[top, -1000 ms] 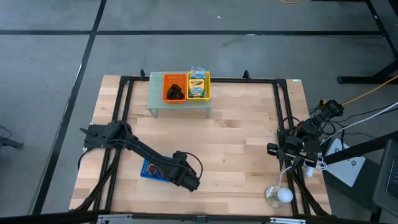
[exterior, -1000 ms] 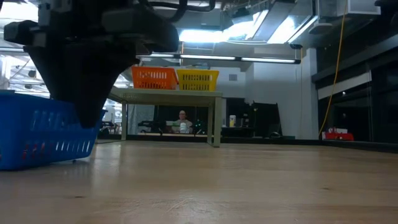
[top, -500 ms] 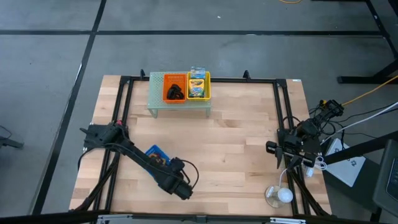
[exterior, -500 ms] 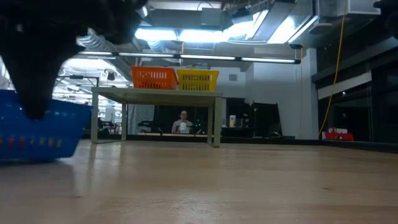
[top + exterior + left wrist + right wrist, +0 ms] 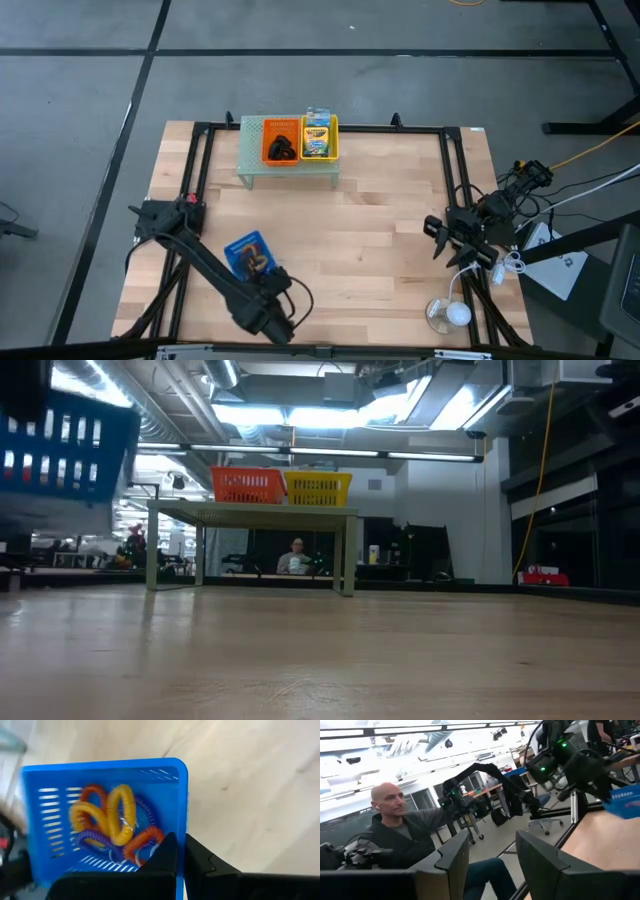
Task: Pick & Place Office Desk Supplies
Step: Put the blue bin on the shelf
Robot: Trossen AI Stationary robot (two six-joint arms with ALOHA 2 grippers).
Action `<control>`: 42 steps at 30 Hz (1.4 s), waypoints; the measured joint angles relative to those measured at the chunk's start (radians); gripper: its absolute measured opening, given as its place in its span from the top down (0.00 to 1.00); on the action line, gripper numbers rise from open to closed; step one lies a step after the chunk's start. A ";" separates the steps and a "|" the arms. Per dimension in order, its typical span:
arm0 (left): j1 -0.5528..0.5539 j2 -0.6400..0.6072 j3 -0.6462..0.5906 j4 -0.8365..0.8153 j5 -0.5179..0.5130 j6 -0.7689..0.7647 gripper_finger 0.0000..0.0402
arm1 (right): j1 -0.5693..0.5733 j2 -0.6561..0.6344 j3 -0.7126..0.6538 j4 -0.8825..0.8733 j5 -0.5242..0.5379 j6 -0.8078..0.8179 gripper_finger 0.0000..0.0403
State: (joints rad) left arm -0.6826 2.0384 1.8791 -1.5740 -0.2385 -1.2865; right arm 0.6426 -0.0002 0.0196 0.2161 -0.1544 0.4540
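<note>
Blue basket [image 5: 105, 820]: holds the orange, yellow and purple rings [image 5: 112, 822]; I have it lifted off the table [image 5: 390, 240], near the front left.
Left gripper [image 5: 180, 852]: clenched on the basket's wall.
Right gripper [image 5: 490, 852]: parted, empty, parked at right.
Risk: thin-wall pinch; I could tilt it and spill rings.
Change: a second ago the basket sat on the table, ungripped.

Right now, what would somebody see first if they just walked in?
First, the bright blue basket lifted off the table near its front left, the left claw shut on its wall, with yellow, orange and purple coil rings inside. Next, the orange basket and yellow basket side by side on the pale green mesh riser at the table's back.
</note>
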 joint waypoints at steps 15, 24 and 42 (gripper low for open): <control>-0.035 -0.001 0.027 0.003 -0.111 0.321 0.99 | 0.000 0.000 0.000 0.023 0.096 -0.050 0.60; -0.066 -0.164 0.026 0.003 -0.218 0.342 0.99 | 0.000 0.000 0.000 0.025 0.171 -0.050 0.60; -0.143 -0.601 -0.306 0.002 -0.240 0.314 0.99 | 0.000 0.000 0.000 0.045 0.226 -0.099 0.60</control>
State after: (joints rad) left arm -0.8257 1.4375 1.5727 -1.5719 -0.4789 -0.9722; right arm 0.6430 -0.0002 0.0196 0.2614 0.0712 0.3546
